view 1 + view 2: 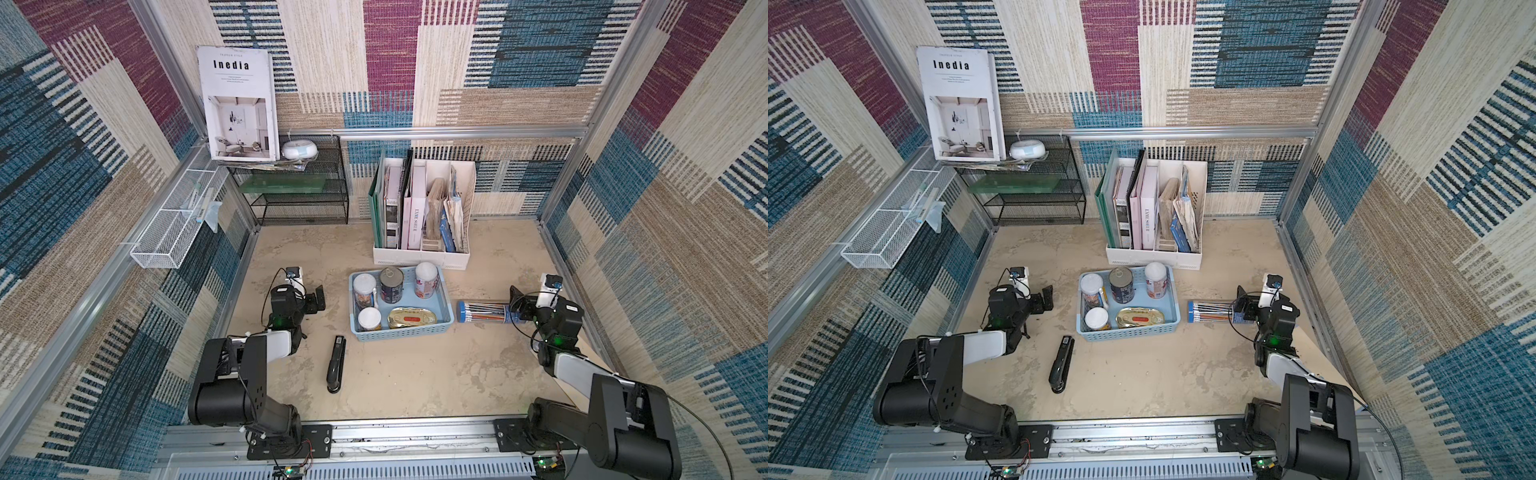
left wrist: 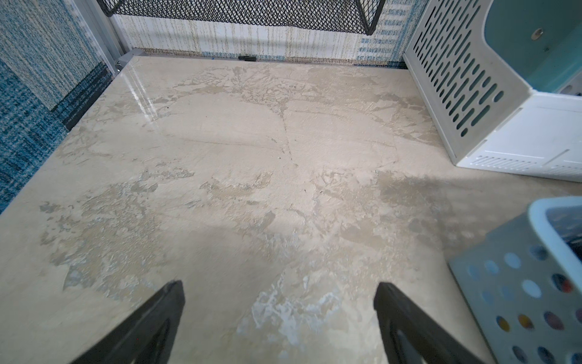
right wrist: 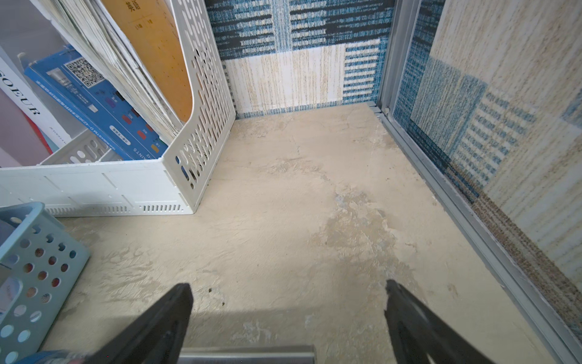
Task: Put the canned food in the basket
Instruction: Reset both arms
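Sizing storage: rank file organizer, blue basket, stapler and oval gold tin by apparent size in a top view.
1. file organizer
2. blue basket
3. stapler and oval gold tin: look alike, not ranked.

The light blue basket (image 1: pixel 401 332) sat on the bench (image 1: pixel 415 374). A pull-tab can (image 1: pixel 392 284) and three white-lidded cans (image 1: pixel 427 279) stood upright inside. The gold oval tin (image 1: pixel 412 318) lay flat beside them.

I'm in a lab test booth dressed as an office: aluminium frame (image 1: pixel 457 132), patterned wall panels (image 1: pixel 390 41), file holder (image 1: pixel 419 259), stapler (image 1: pixel 336 361), mesh rack (image 1: pixel 303 203).
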You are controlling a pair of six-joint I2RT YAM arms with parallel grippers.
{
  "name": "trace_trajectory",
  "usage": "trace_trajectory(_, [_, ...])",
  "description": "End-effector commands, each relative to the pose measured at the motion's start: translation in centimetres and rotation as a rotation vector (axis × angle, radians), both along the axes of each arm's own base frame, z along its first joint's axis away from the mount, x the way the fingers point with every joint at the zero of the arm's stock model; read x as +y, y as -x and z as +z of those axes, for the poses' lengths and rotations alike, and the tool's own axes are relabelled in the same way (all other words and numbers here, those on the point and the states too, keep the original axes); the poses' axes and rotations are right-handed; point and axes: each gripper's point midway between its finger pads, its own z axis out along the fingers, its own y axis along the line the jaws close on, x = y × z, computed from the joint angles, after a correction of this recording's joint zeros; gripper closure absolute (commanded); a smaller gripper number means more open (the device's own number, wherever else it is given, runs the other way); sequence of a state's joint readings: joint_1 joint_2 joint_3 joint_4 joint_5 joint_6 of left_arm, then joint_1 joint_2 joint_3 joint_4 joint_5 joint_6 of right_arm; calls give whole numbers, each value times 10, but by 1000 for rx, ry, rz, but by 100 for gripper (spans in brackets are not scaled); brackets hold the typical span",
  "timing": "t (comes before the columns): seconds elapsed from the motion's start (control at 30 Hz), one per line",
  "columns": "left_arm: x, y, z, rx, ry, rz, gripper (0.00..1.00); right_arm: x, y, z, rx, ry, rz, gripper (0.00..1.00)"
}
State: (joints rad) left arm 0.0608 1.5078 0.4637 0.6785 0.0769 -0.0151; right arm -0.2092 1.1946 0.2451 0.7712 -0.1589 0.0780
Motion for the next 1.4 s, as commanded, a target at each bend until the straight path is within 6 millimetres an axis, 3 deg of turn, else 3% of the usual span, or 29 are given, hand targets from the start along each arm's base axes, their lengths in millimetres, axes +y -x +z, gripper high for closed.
trace_trajectory(0.0, [0, -4, 5, -19, -11, -4, 1, 6, 1, 6, -29, -12, 22, 0])
trace_trajectory(0.2, [-5, -3, 4, -30, -9, -33, 1, 31, -1, 27, -151, 46, 147, 0])
trace_trajectory(0.37, [-8, -1, 2, -41, -8, -52, 1, 53, -14, 24, -189, 133, 222, 1])
trace_trajectory(0.47, [-8, -1, 1, -37, -7, -52, 1, 60, -23, 5, -157, 157, 241, 1])
trace_trajectory(0.5, [-8, -1, 1, -42, -10, -52, 1, 58, -23, -3, -145, 154, 226, 1])
trace_trajectory(0.87, [-8, -1, 1, -40, -10, -53, 1, 38, -36, -8, -85, 123, 107, 1])
trace_trajectory(1.37, [-9, -1, 0, -40, -15, -52, 1, 37, -36, -8, -87, 123, 103, 1])
